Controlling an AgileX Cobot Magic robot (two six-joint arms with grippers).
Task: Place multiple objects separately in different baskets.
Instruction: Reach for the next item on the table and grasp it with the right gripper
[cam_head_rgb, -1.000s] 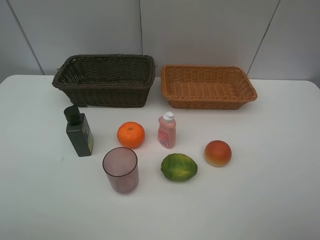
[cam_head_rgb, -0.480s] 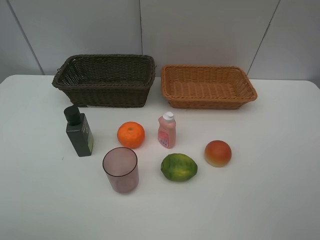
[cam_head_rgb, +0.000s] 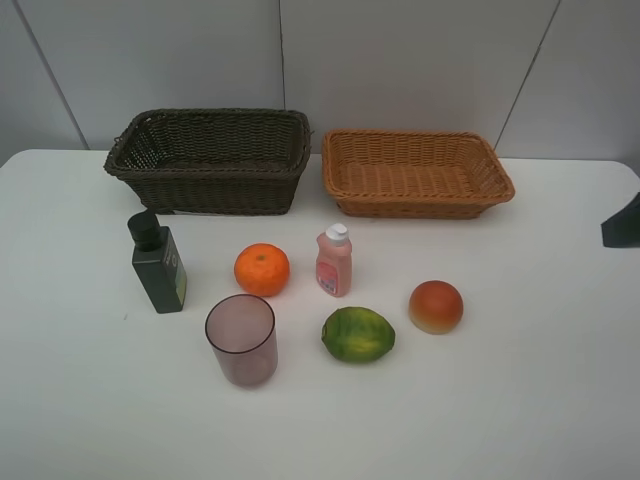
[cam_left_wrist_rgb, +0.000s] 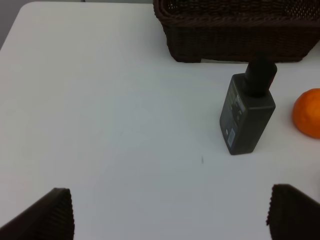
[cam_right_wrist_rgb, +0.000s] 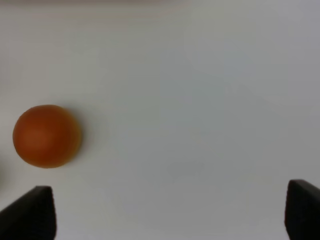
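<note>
1. My left gripper (cam_left_wrist_rgb: 172, 215) gapes wide; the dark green black-capped bottle (cam_left_wrist_rgb: 247, 117) stands ahead, near the dark brown wicker basket (cam_left_wrist_rgb: 235, 37)
2. My right gripper (cam_right_wrist_rgb: 167, 210) gapes wide; the red-yellow round fruit (cam_right_wrist_rgb: 46, 136) lies ahead, apart

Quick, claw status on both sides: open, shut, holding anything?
Left claw: open, holding nothing.
Right claw: open, holding nothing.
</note>
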